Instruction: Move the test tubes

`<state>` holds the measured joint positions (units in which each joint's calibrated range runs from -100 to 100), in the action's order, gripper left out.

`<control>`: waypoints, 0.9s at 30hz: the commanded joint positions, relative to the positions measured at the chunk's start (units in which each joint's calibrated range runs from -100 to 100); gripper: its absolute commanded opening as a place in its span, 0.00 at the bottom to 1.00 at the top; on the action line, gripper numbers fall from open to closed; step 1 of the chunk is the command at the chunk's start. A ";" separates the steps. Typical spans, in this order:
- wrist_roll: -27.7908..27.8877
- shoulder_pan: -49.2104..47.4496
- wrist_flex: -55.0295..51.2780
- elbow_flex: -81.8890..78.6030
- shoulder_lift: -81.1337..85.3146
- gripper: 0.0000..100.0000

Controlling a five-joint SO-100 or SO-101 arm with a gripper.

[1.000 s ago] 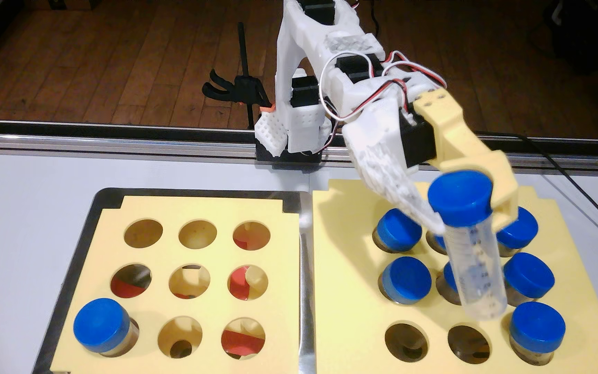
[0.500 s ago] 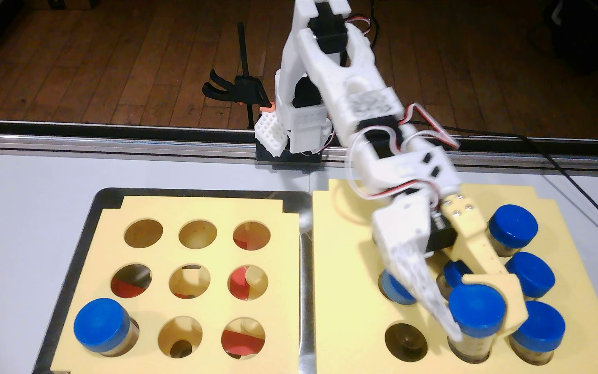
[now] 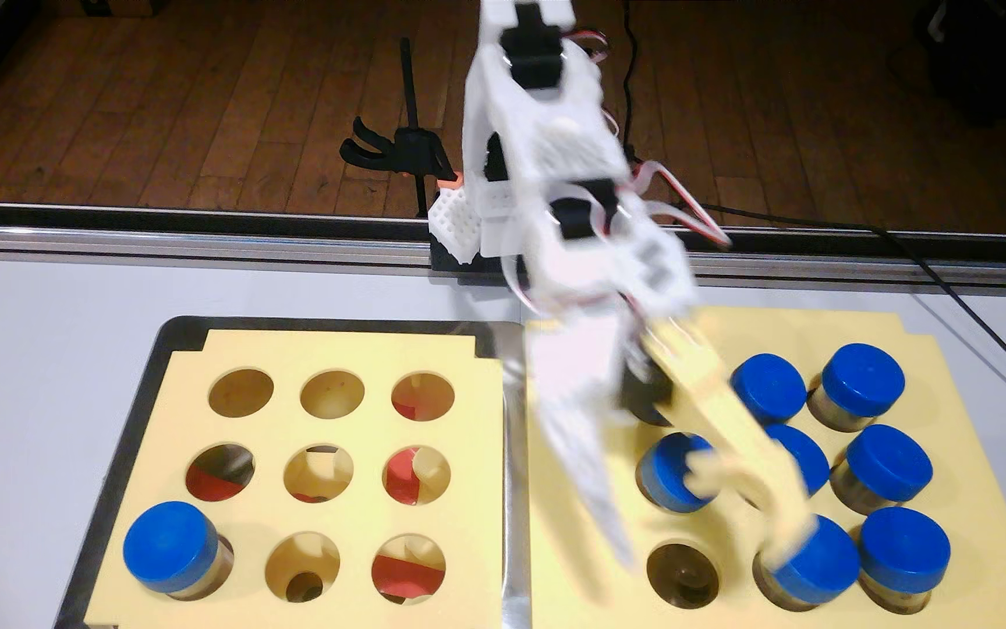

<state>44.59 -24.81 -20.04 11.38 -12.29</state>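
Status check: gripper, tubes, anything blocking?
Gripper open, blurred, above right rack. Bottom-middle tube seated in its hole. Left rack holds one tube. Nothing blocking.

in the fixed view we see our arm (image 3: 540, 139) reaching from its base (image 3: 476, 242) at the far table edge, down and toward the camera, smeared by motion blur. our gripper (image 3: 700, 553) points downward with its jaws spread wide apart and nothing between them. the white finger (image 3: 591, 484) is on the left, its tip lowest; the yellow finger (image 3: 730, 435) angles off to the right. red and white wires (image 3: 682, 208) loop beside the wrist (image 3: 621, 266).
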 commanded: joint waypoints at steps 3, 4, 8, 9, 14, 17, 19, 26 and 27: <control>1.02 13.51 -0.37 1.56 16.59 0.30; 1.75 18.70 -0.37 -2.26 21.54 0.30; 1.70 26.55 -0.27 -16.42 29.87 0.31; 1.70 28.85 -0.08 -25.04 32.65 0.33; 1.65 31.30 0.50 -39.93 34.74 0.34; 1.65 31.52 2.43 -39.66 31.26 0.34; 1.70 31.52 10.44 -37.94 25.79 0.34; 1.70 31.52 13.62 -25.23 13.81 0.34; 1.70 31.52 13.62 -23.68 12.33 0.34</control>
<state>46.07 6.81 -8.09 -20.00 4.58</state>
